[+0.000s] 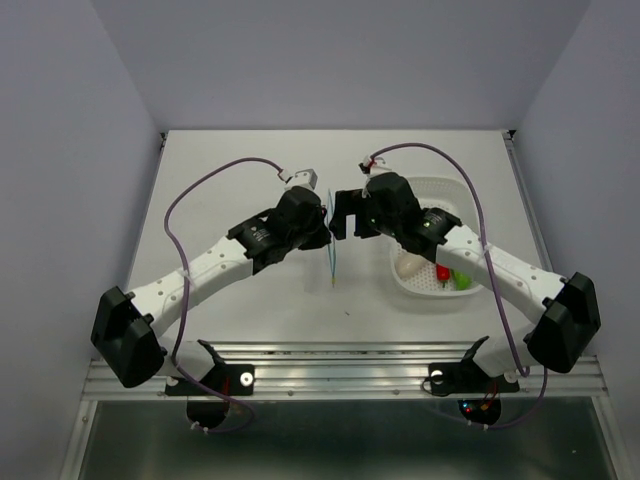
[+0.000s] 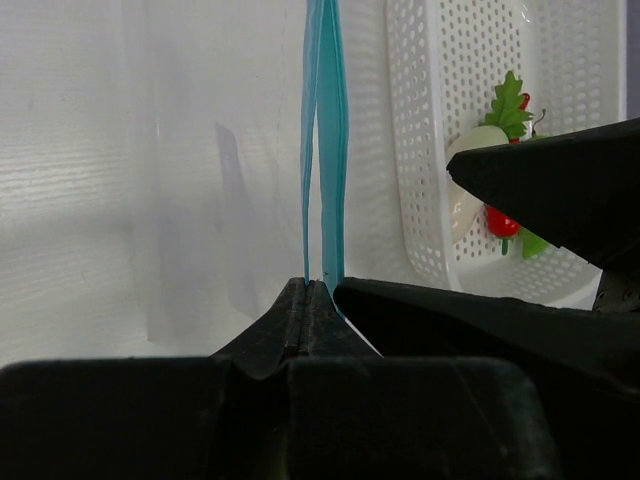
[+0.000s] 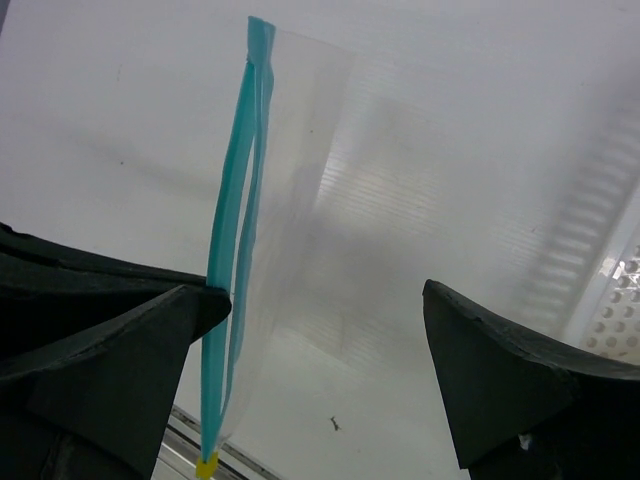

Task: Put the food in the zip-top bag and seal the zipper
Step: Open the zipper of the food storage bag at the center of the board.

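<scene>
The left gripper [image 2: 310, 300], at bottom centre of its wrist view, is pinched tight on the zipper [image 2: 325, 150], a thin light-blue double strip running straight up the frame. The clear, glossy zip-top bag [image 3: 320, 180] shows between the wide-spread black wedge fingers of the right gripper [image 3: 328, 295]. At upper right, a white perforated basket [image 2: 420, 150] holds the smooth white radish [image 2: 468, 190], red chili [image 2: 500, 222] and green pod [image 2: 533, 243].
</scene>
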You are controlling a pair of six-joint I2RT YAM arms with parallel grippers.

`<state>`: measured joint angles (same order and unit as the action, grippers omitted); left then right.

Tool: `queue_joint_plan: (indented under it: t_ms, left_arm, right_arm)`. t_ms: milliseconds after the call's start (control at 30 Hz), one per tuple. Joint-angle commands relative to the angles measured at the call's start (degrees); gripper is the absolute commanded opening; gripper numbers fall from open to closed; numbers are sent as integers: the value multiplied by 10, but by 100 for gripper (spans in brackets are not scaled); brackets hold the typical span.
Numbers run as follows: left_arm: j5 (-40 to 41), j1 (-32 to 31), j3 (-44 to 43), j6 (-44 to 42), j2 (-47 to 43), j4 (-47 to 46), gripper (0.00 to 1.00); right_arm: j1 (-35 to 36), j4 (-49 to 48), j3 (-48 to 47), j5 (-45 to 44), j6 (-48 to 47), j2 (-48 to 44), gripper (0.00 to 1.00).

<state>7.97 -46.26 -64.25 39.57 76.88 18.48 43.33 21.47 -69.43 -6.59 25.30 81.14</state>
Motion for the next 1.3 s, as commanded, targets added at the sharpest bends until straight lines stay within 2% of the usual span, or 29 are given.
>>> queue_joint_plan:
  t_ms: [0, 367, 567, 600, 633, 700, 733, 900, 1000, 1033, 1067, 1100, 1133, 1200, 1267]
  left_arm:
    - [1, -2, 0, 1, -28, -10, 0]
    - [-9, -2, -4, -5, -30, -12, 0]
    - [-17, -2, -4, -9, -34, -16, 0]
    - [-17, -2, -4, -9, -37, -15, 0]
    - [-17, -2, -4, -10, -38, -15, 0]
    - [-10, -2, -5, -12, -40, -14, 0]
    - [-8, -2, -6, -10, -40, -10, 0]
    - [17, -2, -4, 0, -38, -6, 0]
    - [47, -2, -14, 6, -32, 2, 0]
    - [62, -2, -18, 7, -29, 17, 0]
    - [82, -2, -25, 13, -26, 31, 0]
    - [126, -1, -44, 17, -20, 49, 0]
    - [150, -1, -54, 22, -17, 86, 0]
    - [201, 11, -76, 40, -5, 138, 0]
    - [208, 30, -81, 42, -2, 157, 0]
  right_arm:
    - [6, -15, -31, -57, 10, -1, 100]
    - [6, -15, -40, -18, -2, 36, 100]
    - [11, -6, -54, -40, 0, 66, 98]
    - [11, -6, -58, -46, 1, 74, 95]
    - [11, -5, -59, -47, 3, 78, 84]
    - [11, -6, -63, -50, 5, 88, 74]
    - [11, -5, -64, -50, 5, 90, 66]
    - [11, -9, -68, -20, 5, 100, 50]
    - [11, -13, -62, 10, 3, 105, 35]
    - [11, -11, -60, 0, 4, 106, 24]
    - [11, 5, -61, -12, 3, 108, 19]
    - [11, 16, -63, -29, 2, 109, 10]
    - [11, 43, -70, -69, -1, 110, 1]
    - [11, 70, -76, -134, -3, 111, 1]
    - [11, 102, -79, -171, -8, 109, 1]
